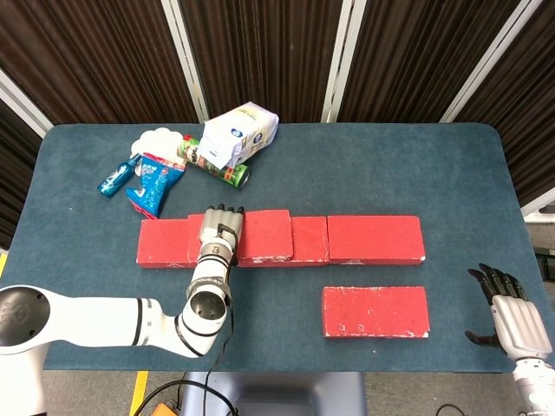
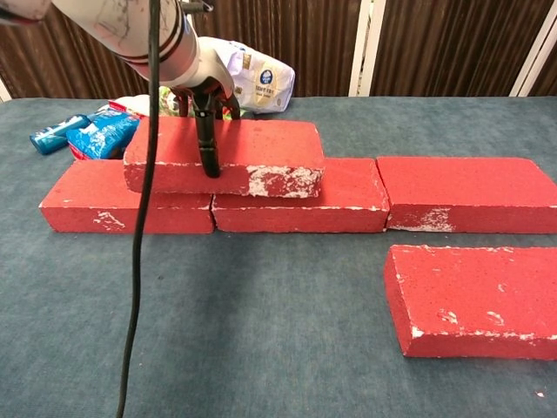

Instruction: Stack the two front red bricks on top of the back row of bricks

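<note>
Head view: high up, looking steeply down, takes in nearly the whole table (image 1: 364, 165) w/ curtain at the far edge. Chest view: low, close in, looking down at a slant on tabletop, facing the same way toward the curtain. Both share the brick row (image 1: 282, 240) (image 2: 296, 205), the front brick (image 1: 375, 311) (image 2: 474, 300), the left hand (image 1: 219, 227) (image 2: 204, 104) and the packets (image 1: 182, 156) (image 2: 87, 131) behind.

5 red bricks (image 1: 375, 311), 2 robot hands (image 1: 220, 229), approx 5 snack pkgs (image 1: 240, 132)
</note>
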Controlling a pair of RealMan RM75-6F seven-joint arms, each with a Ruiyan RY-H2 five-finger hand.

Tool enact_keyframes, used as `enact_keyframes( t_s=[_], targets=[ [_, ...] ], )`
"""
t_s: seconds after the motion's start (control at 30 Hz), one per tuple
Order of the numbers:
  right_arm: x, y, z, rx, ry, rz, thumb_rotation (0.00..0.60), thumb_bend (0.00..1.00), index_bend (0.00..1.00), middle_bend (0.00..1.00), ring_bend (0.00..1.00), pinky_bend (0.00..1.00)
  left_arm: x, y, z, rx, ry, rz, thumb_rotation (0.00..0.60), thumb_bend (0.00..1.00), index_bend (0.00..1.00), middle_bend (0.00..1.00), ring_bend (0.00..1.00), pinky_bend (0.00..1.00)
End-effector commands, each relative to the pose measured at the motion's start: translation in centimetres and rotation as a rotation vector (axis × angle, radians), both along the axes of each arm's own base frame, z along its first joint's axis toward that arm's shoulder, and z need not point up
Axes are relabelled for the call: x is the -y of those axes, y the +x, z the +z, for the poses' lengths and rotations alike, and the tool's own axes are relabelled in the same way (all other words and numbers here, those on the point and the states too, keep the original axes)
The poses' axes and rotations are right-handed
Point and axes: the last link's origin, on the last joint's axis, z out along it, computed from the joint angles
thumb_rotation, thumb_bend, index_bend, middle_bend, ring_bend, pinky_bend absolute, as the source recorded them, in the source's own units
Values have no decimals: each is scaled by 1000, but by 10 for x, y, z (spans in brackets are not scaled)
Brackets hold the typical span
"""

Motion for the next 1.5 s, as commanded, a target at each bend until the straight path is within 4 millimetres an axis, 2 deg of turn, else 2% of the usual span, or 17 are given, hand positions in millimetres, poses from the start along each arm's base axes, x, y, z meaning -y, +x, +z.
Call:
enact_keyframes(
  t_s=[0.03,0.3,0.83,1.5],
  targets=[
    [0,0,0,-1,0,-1,600,0,229,136,73,0,-1,0,-2,-1,-2,-5,600,253,0,99,0,116],
    [0,0,0,-5,-2,-5,600,0,229,136,73,0,-3,-7,-8,1,-14,7,600,255,0,93,0,116],
    [0,1,-2,-7,2,-6,600,0,229,136,73,0,-6,-13,-6,-6,-13,11,600,255,0,83,0,115],
    [0,2,-3,-7,13,-5,600,0,229,136,73,0,-7,-21,-9,-3,-18,-8,600,256,0,1,0,92]
  ],
)
